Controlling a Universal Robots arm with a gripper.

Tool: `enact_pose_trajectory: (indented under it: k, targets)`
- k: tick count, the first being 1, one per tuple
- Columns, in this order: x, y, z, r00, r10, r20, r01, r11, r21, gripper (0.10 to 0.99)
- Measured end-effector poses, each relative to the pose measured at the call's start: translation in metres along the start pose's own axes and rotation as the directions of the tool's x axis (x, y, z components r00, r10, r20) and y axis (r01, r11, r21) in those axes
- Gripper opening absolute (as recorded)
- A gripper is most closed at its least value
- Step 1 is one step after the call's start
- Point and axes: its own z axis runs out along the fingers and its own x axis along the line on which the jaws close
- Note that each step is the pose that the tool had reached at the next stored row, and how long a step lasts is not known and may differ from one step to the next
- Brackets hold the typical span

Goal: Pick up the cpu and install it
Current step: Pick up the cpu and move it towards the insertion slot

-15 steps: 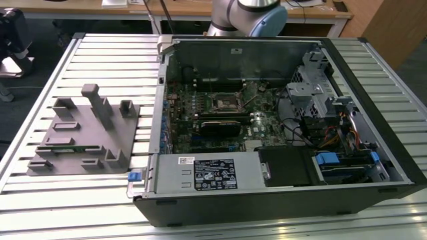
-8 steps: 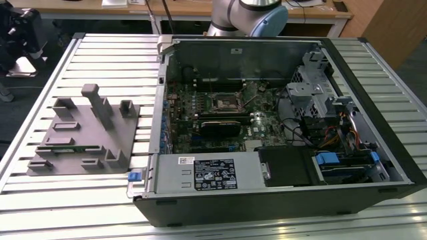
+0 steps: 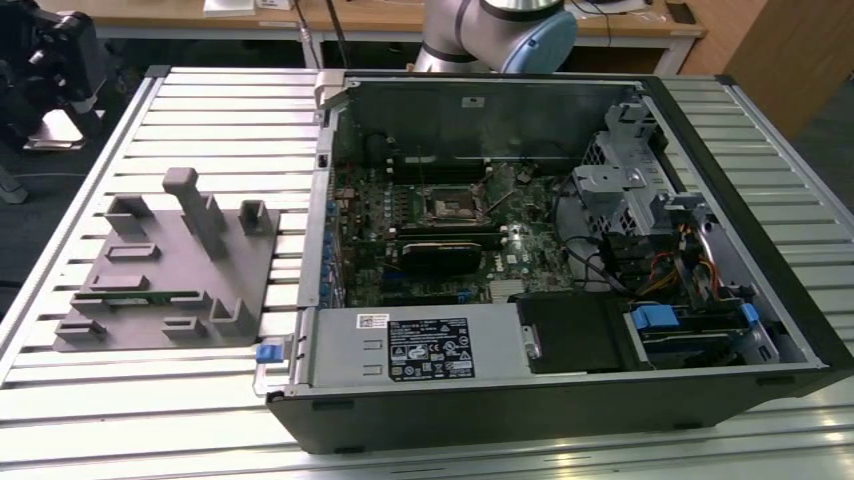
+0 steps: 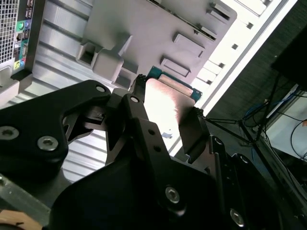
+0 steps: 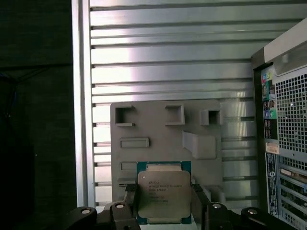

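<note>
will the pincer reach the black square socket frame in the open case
Likely yes: the case stands open and nothing lies over the socket frame; the pincer grips the small silvery square cpu.

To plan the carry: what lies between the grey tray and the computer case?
Bare table slats, nothing else, lie between the grey tray and the computer case; the exterior view and the first wrist view show it.
</note>
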Motion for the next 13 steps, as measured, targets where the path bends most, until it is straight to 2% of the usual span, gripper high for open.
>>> enact_pose_trajectory:
  k: [13]
  targets:
    - [-0.0221, 0.0014, -0.0035, 1.0, 0.0, -0.0004, 0.0, 1.0, -0.005, 0.533]
